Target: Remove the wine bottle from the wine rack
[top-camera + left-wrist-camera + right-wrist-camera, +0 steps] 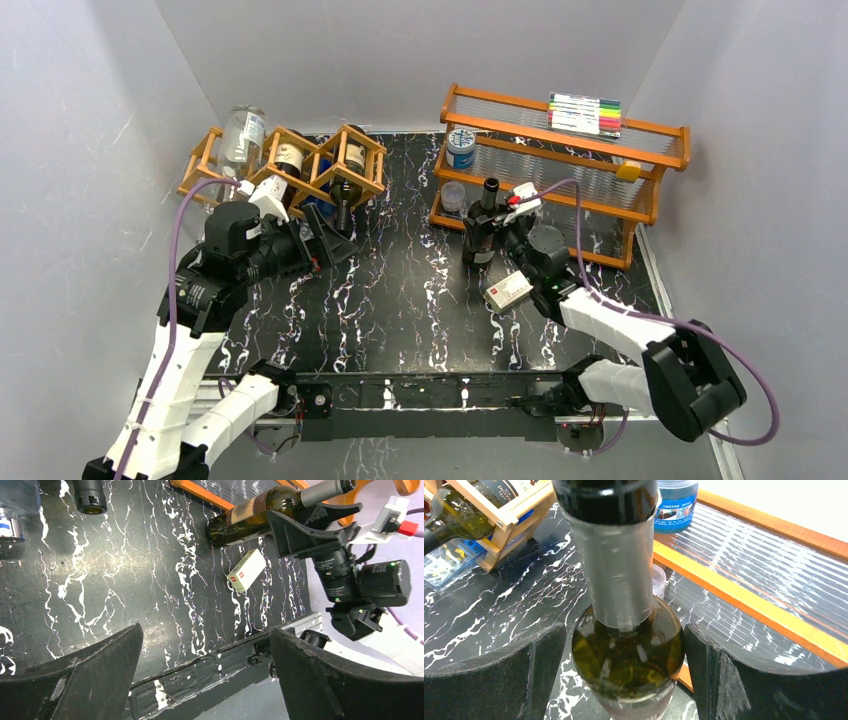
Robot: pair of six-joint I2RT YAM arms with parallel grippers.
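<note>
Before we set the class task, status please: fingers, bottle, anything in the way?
Left fingers open, empty. Right fingers open, straddling bottle. Bottle upright on table, off rack. Shelf close beside it.

Three wine bottles show: a left rack bottle (291,158), a right rack bottle (353,155) and a standing bottle (480,238). There is one wooden rack (198,165) and one orange shelf (683,148). There is also one clear bottle (243,133), one white box (508,291) and one pen pack (585,113).

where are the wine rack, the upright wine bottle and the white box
wine rack (318,152): top view, middle lattice sticks
upright wine bottle (624,665): right wrist view, green shoulder
white box (246,571): left wrist view, top face
</note>
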